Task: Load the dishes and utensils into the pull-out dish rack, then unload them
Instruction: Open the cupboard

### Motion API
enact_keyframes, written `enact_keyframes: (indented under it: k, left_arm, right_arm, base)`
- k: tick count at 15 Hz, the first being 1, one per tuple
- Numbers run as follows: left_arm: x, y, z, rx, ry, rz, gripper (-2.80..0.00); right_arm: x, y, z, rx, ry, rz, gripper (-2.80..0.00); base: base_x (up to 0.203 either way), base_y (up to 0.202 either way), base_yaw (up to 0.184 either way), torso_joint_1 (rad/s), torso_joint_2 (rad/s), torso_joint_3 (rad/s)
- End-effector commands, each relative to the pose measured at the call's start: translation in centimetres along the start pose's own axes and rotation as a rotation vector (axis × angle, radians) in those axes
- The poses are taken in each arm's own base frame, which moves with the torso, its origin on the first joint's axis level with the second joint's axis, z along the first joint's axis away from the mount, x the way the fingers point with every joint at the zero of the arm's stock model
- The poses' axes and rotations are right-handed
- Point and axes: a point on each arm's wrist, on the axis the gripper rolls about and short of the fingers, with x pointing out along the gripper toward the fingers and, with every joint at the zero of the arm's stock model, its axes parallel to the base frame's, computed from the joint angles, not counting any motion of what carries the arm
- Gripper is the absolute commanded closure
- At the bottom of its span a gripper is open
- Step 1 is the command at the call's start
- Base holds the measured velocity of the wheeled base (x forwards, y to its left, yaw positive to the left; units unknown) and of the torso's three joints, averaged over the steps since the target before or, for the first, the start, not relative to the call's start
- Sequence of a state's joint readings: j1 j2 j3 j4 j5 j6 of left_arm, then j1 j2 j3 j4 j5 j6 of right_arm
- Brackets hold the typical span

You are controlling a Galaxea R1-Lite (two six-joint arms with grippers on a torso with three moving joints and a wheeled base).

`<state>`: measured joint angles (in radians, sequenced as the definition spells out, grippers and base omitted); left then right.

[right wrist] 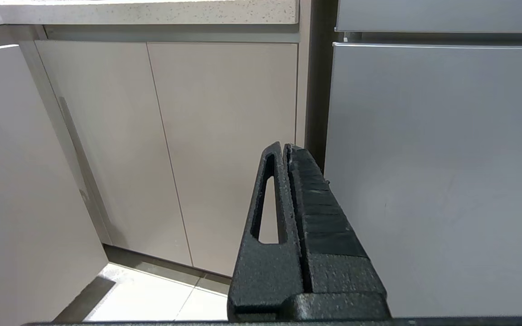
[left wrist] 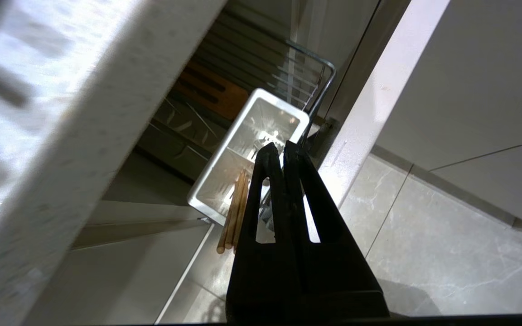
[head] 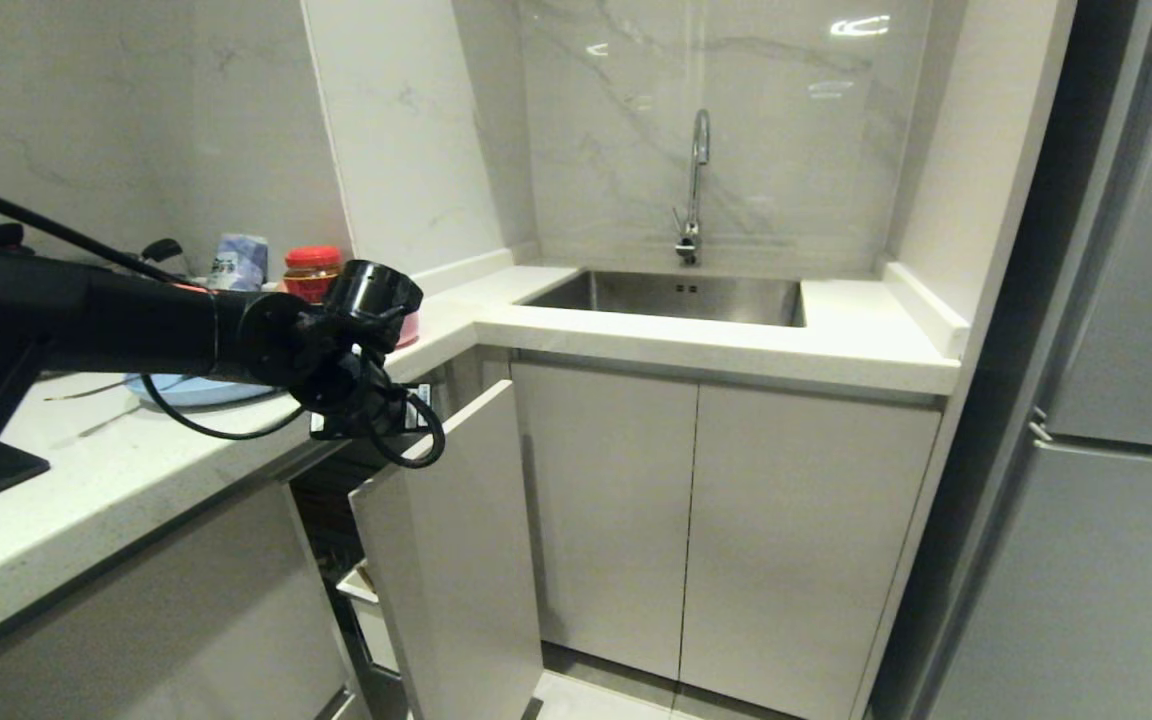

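Note:
The pull-out dish rack stands open below the counter, with its white cabinet front point(head: 456, 560) swung out. My left gripper point(left wrist: 282, 147) hangs shut and empty just above the rack's white utensil bin point(left wrist: 218, 165). Light-brown chopsticks point(left wrist: 235, 213) lean out of the bin beside one finger. Behind the bin lie the chrome wire basket point(left wrist: 320, 77) and the slotted wood board point(left wrist: 211, 90). The light-blue plate point(head: 196, 392) rests on the counter under my left arm point(head: 136, 325). The pink bowl point(head: 408, 328) peeks out behind the wrist. My right gripper point(right wrist: 283, 147) is parked shut, facing cabinet doors.
A steel sink point(head: 676, 297) with a tap point(head: 696, 180) sits at the back. A red-lidded jar point(head: 312, 270) and a packet point(head: 239, 260) stand by the wall. Thin utensils point(head: 101, 405) lie on the counter. A grey fridge point(head: 1126, 400) fills the right side.

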<state>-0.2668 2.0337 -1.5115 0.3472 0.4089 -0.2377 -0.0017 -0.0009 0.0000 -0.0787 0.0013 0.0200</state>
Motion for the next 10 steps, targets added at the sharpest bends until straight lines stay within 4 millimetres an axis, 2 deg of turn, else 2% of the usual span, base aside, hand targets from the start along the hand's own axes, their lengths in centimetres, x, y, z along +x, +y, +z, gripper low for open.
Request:
enact_keyframes:
  k: [1,10]
  left_arm:
    - [1.2,-0.5,-0.5,0.013,0.03,0.008,0.0]
    - [0.8,-1.7,-1.1,0.047,0.044,-0.025,0.0]
  right_arm:
    - [0.1,0.0,-0.7,0.0,0.024,0.0,0.0]
    - [0.1,0.0,-0.7,0.0,0.024,0.0,0.0]
  base:
    - [0.0,0.0,0.0,0.0,0.0,0.0]
    - [0.0,0.0,0.0,0.0,0.0,0.0]
